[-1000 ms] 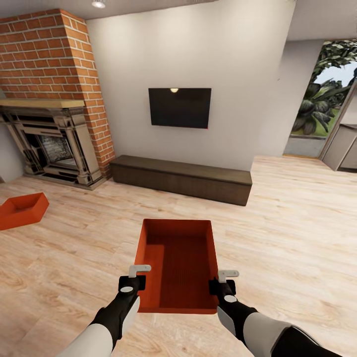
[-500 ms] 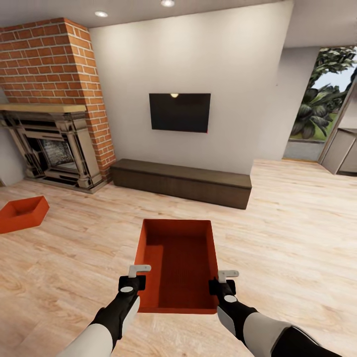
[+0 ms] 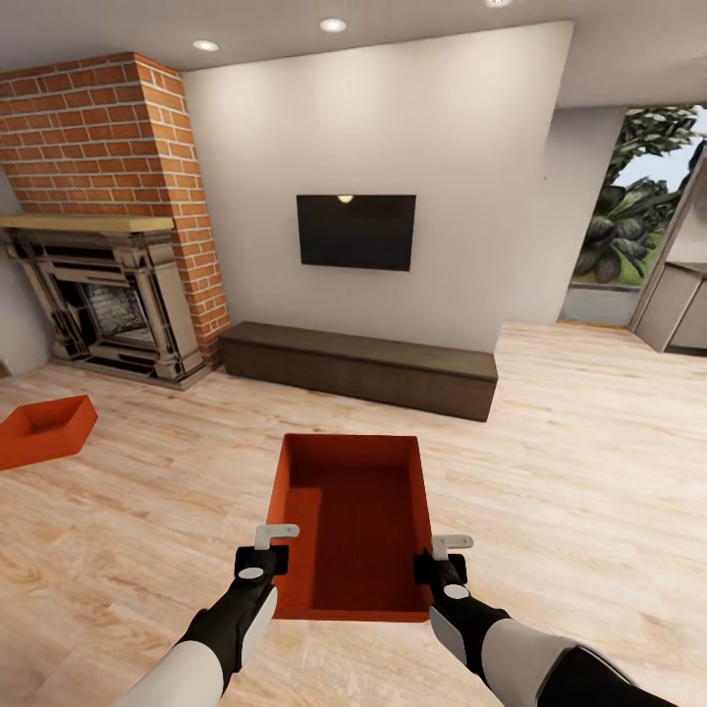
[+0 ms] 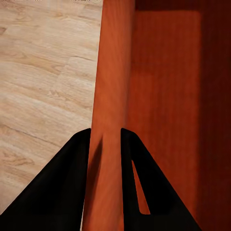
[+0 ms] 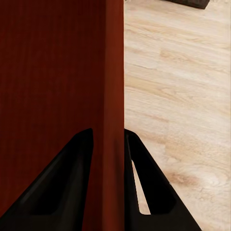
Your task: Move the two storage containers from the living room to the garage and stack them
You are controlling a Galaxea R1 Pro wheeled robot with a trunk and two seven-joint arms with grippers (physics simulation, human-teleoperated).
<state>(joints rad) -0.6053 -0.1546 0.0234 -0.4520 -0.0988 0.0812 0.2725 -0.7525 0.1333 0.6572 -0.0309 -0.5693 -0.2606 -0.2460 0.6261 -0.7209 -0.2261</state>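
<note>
We hold one storage container (image 3: pixel 353 525) out in front of us at 12 o'clock, low in the head view, raised above the light wood plank floor (image 3: pixel 570 462) of the living room. It is an open orange-red box, long axis pointing away from us, its ribbed bottom showing.

Our left gripper (image 3: pixel 276 536) clamps the container's left wall near the near corner. In the left wrist view the two dark fingers (image 4: pixel 72 183) sit one on each side of that thin wall, closed against it, with the plank floor outside and the box's inner bottom inside. Our right gripper (image 3: pixel 452 542) does the same on the right wall; in the right wrist view its fingers (image 5: pixel 72 183) straddle the orange-red wall and press on it, the floor lying past the outer side.

The second storage container (image 3: pixel 44 430) rests on the plank floor at about 10 o'clock, well apart from the one we carry, and is partly cut by the picture's edge.

Beyond it, at 11 o'clock, stands the red brick fireplace (image 3: pixel 108 211). At 12 o'clock a black TV (image 3: pixel 355 232) hangs on the pale wall above a long dark low cabinet (image 3: pixel 358 368). At 2 o'clock an opening (image 3: pixel 638 211) shows green plants outside.
</note>
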